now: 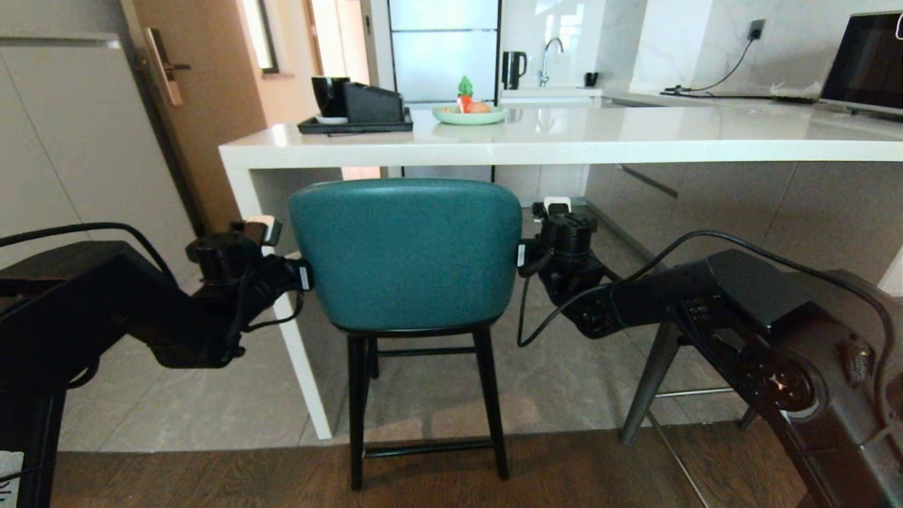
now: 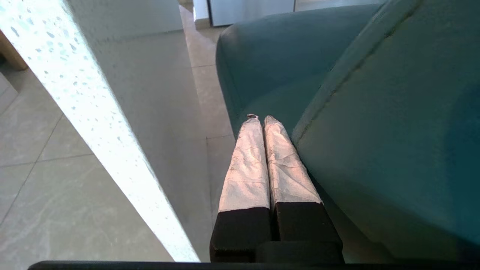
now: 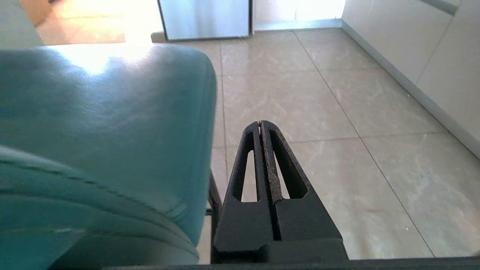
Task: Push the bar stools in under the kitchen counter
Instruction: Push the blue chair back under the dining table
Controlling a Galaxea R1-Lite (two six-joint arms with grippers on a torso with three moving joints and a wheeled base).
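Note:
The teal bar stool [image 1: 405,254] stands on thin black legs in front of the kitchen counter [image 1: 564,137], its back just outside the counter's edge. The counter's white side panel [image 1: 282,331] is to the stool's left. My left gripper [image 1: 267,229] is shut and empty, lying along the left edge of the stool's back [image 2: 375,131], between it and the panel [image 2: 93,123]. My right gripper [image 1: 556,207] is shut and empty beside the back's right edge [image 3: 105,123], over the tiled floor. Only the grey metal legs [image 1: 649,381] of the second bar stool show, behind my right arm.
On the counter are a black tray [image 1: 355,125] with a cup and a box, a green plate of fruit [image 1: 468,114] and a microwave [image 1: 868,60] at far right. A wooden door [image 1: 183,106] is at back left. Cabinets line the far side under the counter.

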